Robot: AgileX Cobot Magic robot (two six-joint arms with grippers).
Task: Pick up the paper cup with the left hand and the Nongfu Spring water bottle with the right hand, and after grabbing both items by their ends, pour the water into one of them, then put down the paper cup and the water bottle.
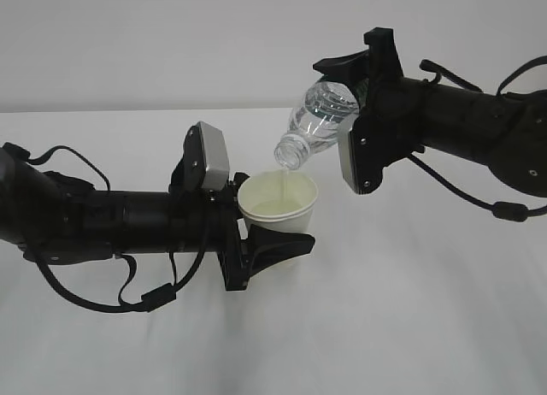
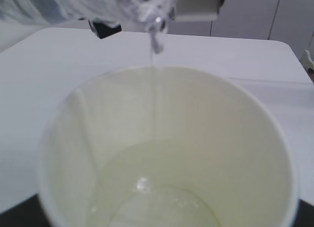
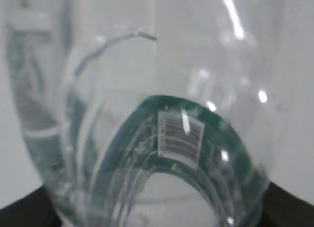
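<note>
Pouring: right hand (image 1: 363, 113) clamping tilted Nongfu Spring water bottle (image 1: 320, 121), mouth just above paper cup (image 1: 278, 209). Left hand (image 1: 256, 241) gripping cup above table (image 1: 427, 284), water (image 2: 157, 187) collecting inside.

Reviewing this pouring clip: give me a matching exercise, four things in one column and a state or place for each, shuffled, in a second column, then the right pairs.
Things:
1. paper cup
2. Nongfu Spring water bottle
3. water
4. table

States or places:
A. white surface below both arms
B. tilted, mouth down, over the cup
C. upright, held by the left gripper
D. thin stream falling, pooling pale yellowish in the cup

Pairs: 1-C, 2-B, 3-D, 4-A
</note>
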